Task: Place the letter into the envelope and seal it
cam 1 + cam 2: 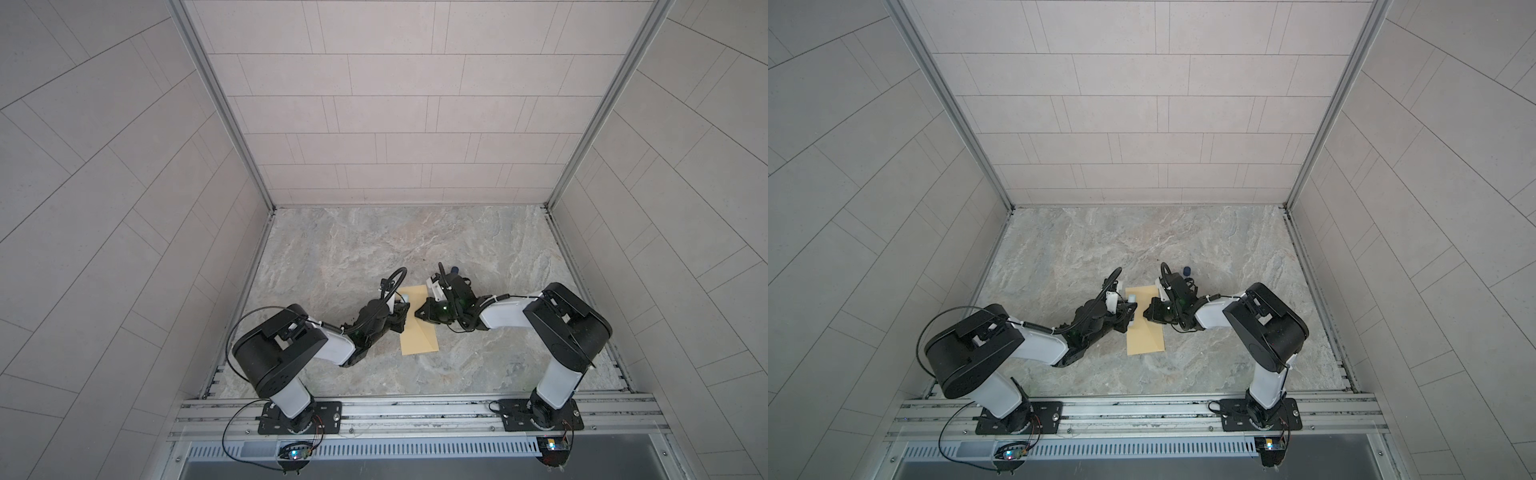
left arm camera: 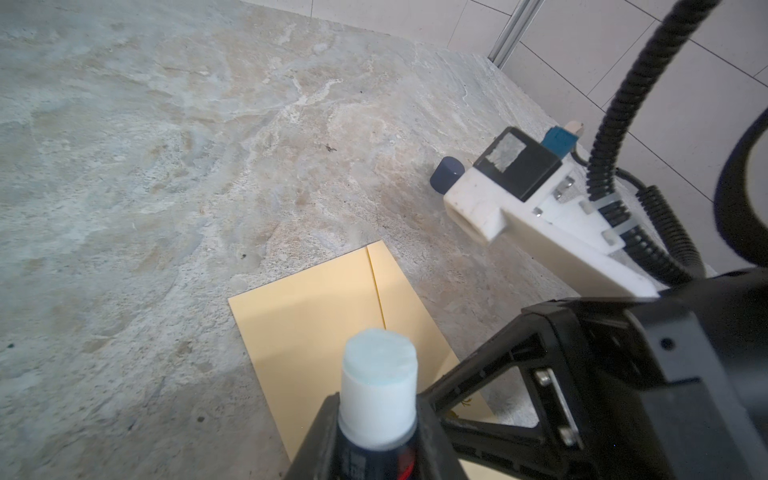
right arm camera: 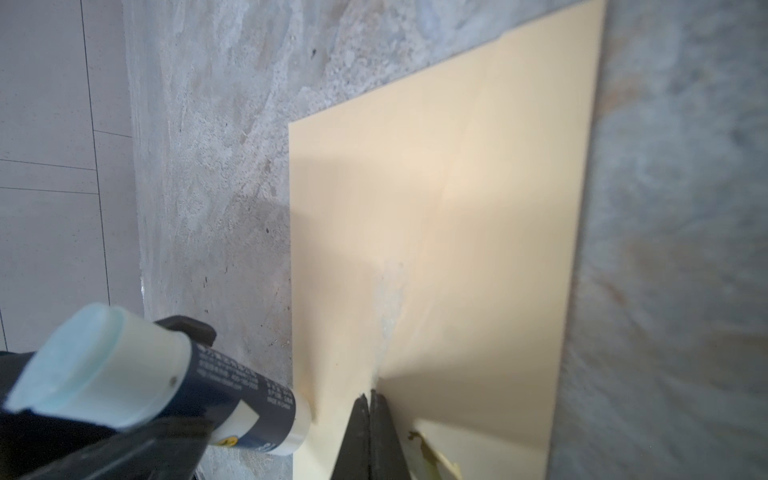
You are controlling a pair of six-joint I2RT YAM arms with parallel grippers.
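Marble tabletop; left tool grips glue stick; right tool closed, tips on envelope

No text is proving legible: the dark navy cylindrical plastic glue stick with its pale blue-white tip is carrying rows of small white print and a yellow mark on its barrel, all appearing too small and blurred to read.

The left arm and right arm have white links between rounded black joint housings, each on a black base plate. Behind the black right gripper sit silver screws, a white camera mount and a zip-tied ribbed black cable.
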